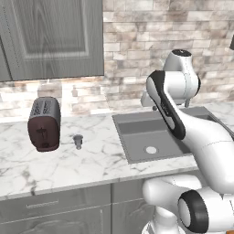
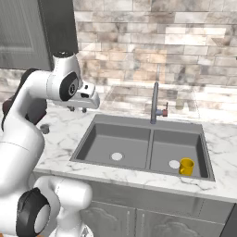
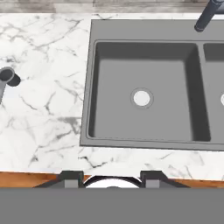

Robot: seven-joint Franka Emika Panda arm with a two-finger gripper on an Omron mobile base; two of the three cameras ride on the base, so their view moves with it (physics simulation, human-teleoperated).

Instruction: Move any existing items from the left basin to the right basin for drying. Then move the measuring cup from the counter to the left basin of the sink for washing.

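Note:
The measuring cup [image 1: 78, 140], tiny and grey, stands upright on the white marble counter [image 1: 55, 162] between the toaster and the sink; the hand view catches it at its far left edge [image 3: 6, 77]. The left basin [image 2: 115, 139] [image 3: 131, 72] holds nothing but its round drain. In the right basin [image 2: 172, 147] a yellow mug [image 2: 186, 166] stands beside the drain. My gripper [image 2: 77, 110] [image 3: 111, 179] hangs open and empty above the sink's left basin, well above the surface.
A dark red and silver toaster [image 1: 44, 123] stands on the counter left of the cup. The grey gooseneck tap [image 2: 154, 102] rises behind the divider between the basins. Grey wall cabinets hang above the toaster; a brick wall backs the counter.

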